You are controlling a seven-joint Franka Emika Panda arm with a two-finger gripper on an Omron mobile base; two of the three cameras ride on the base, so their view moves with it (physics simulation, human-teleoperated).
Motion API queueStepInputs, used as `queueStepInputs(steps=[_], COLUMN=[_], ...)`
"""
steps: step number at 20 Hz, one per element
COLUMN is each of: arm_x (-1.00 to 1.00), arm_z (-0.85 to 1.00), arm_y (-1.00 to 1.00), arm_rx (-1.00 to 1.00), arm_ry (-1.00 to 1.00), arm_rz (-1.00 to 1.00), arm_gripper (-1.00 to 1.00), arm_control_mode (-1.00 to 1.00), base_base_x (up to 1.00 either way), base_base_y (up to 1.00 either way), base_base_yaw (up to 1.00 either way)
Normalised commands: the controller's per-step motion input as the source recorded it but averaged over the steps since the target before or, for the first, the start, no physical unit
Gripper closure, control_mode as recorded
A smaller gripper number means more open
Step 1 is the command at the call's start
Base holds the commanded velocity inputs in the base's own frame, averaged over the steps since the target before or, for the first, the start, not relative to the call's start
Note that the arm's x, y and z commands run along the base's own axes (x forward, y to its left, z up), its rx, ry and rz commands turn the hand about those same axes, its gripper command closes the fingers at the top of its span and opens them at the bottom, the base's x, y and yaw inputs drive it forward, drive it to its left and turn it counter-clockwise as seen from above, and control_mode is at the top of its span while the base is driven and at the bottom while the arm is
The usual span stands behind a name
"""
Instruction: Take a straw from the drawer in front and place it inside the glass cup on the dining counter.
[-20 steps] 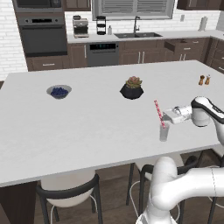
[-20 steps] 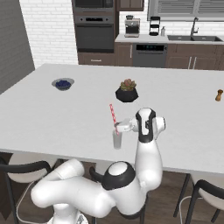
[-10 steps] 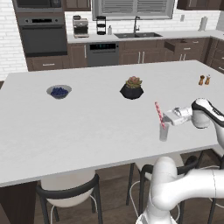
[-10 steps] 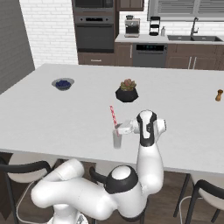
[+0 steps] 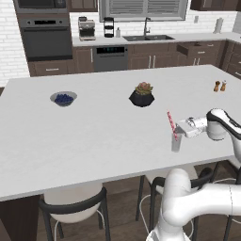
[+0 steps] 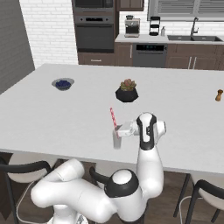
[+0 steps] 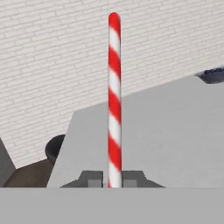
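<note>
Pincer (image 5: 181,128) clenched on the straw (image 5: 172,125), holding it near-upright, slightly tilted, with its lower end inside the glass cup (image 5: 176,141), probably so it drops in cleanly on release. Glass cup stands on the tabletop (image 5: 94,132), nearer the front edge than the plant pot (image 5: 141,94); well left of that pot, a bowl (image 5: 63,98) holds something blue.

White brick wall (image 5: 14,52), dark cabinets (image 5: 141,56)

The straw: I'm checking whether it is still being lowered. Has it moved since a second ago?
Yes. The straw sits slightly lower relative to the plant pot, its lower end in the glass cup.
</note>
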Motion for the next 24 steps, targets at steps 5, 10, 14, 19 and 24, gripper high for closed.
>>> queueStepInputs(steps=[5,10,14,19,24], arm_x=[-0.01,-0.03,-0.08,-0.18,-0.23], arm_z=[-0.05,0.00,0.00,-0.01,-0.01], arm_y=[0.00,0.00,0.00,0.00,0.00], arm_rx=[0.00,0.00,0.00,0.00,0.00], arm_ry=[-0.02,-0.02,-0.02,-0.01,-0.03], arm_rz=[0.00,0.00,0.00,0.00,0.00], arm_gripper=[-1.00,-1.00,-1.00,-1.00,-1.00], arm_control_mode=[-1.00,-1.00,-1.00,-1.00,-1.00], base_base_x=[0.00,0.00,0.00,0.00,0.00], base_base_y=[0.00,0.00,0.00,0.00,0.00], base_base_yaw=[0.00,0.00,0.00,0.00,0.00])
